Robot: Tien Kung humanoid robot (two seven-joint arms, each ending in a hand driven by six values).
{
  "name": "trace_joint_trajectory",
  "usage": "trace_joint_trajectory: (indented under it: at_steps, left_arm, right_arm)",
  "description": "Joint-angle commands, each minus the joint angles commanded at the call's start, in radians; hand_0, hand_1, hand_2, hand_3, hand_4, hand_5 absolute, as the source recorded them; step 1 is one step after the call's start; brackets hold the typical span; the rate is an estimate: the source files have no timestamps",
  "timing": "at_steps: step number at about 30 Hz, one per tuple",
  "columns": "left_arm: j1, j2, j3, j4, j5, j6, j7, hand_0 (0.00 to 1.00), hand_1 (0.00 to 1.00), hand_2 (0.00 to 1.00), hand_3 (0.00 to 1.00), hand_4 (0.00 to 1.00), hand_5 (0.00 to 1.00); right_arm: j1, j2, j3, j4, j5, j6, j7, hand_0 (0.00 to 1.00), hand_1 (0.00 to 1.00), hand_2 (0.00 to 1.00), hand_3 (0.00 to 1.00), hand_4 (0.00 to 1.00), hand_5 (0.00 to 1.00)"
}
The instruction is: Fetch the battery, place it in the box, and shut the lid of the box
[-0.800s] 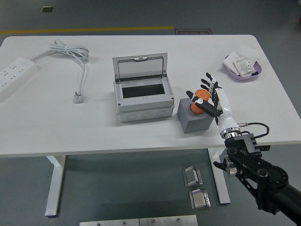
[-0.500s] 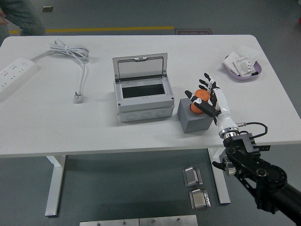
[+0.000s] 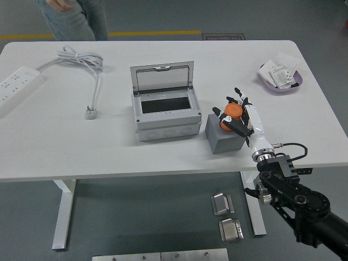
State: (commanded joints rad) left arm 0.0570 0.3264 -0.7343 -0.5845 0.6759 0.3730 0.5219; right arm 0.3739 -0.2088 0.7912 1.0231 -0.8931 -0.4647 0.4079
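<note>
— Anything new on the tabletop [image 3: 65, 141]?
— Box [image 3: 165, 112] unmoved, lid up. Legs of a person [image 3: 73, 19] now at the far edge, absent at first.
— And the block [image 3: 224, 136]?
— Same spot, right of box.
— Right hand [image 3: 237, 116]?
— Fingers spread before; now starting to close round the battery [image 3: 232, 115], which sits atop the block, not yet lifted. Grasp not yet made; closing the fingers comes next.
</note>
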Motion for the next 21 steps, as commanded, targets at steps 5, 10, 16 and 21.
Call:
trace_joint_trajectory:
  at_steps: [5, 10, 16, 21]
  left_arm:
    - [-0.002, -0.001, 0.000, 0.000, -0.001, 0.000, -0.001, 0.586, 0.644, 0.592, 0.596, 0.605, 0.177]
    - [-0.003, -0.002, 0.001, 0.000, -0.003, -0.001, -0.003, 0.585, 0.644, 0.591, 0.596, 0.605, 0.176]
    - [-0.004, -0.002, 0.002, 0.000, -0.006, -0.001, -0.005, 0.585, 0.644, 0.592, 0.596, 0.604, 0.175]
    - [-0.005, -0.003, 0.003, 0.000, -0.007, -0.001, -0.006, 0.584, 0.644, 0.591, 0.595, 0.604, 0.175]
  right_arm:
    - [0.002, 0.000, -0.002, 0.004, 0.007, -0.008, 0.001, 0.761, 0.771, 0.763, 0.899, 0.855, 0.232]
    - [0.002, 0.001, -0.002, 0.009, 0.022, -0.011, -0.001, 0.690, 0.720, 0.699, 0.827, 0.625, 0.032]
    - [0.001, 0.002, -0.005, 0.012, 0.040, -0.007, -0.010, 0.649, 0.681, 0.623, 0.722, 0.439, 0.002]
    - [0.000, 0.004, -0.013, 0.013, 0.045, -0.008, -0.015, 0.665, 0.647, 0.578, 0.625, 0.348, 0.002]
